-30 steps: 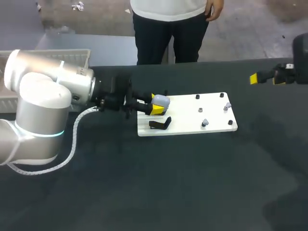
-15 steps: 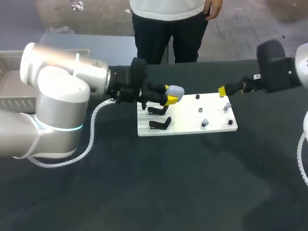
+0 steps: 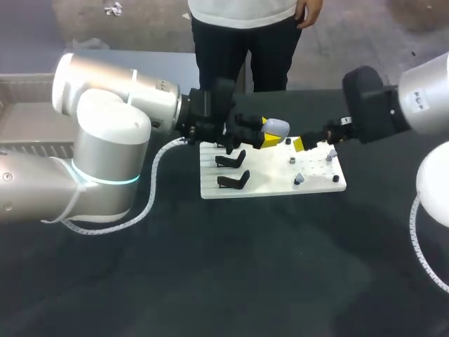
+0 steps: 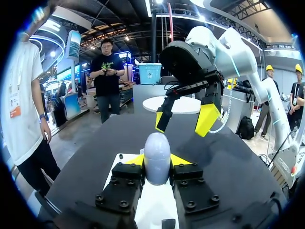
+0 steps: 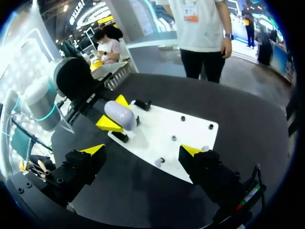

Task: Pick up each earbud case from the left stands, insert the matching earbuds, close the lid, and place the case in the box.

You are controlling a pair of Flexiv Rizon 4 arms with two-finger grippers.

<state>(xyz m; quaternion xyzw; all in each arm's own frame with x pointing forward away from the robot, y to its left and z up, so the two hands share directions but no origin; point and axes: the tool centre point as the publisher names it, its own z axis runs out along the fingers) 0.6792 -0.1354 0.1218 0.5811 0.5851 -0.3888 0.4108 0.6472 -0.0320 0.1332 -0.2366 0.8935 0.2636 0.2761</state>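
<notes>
- Left pincer has the case clamped, up over the board.
- Right pincer gapes wide, just ahead of the case, not touching.

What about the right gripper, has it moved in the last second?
Yes. The right gripper moved leftward, from well right of the white board to over it, near the earbud case.

case: smooth plastic, slight sheen | board: matt white | table: matt, possibly cloth
</notes>
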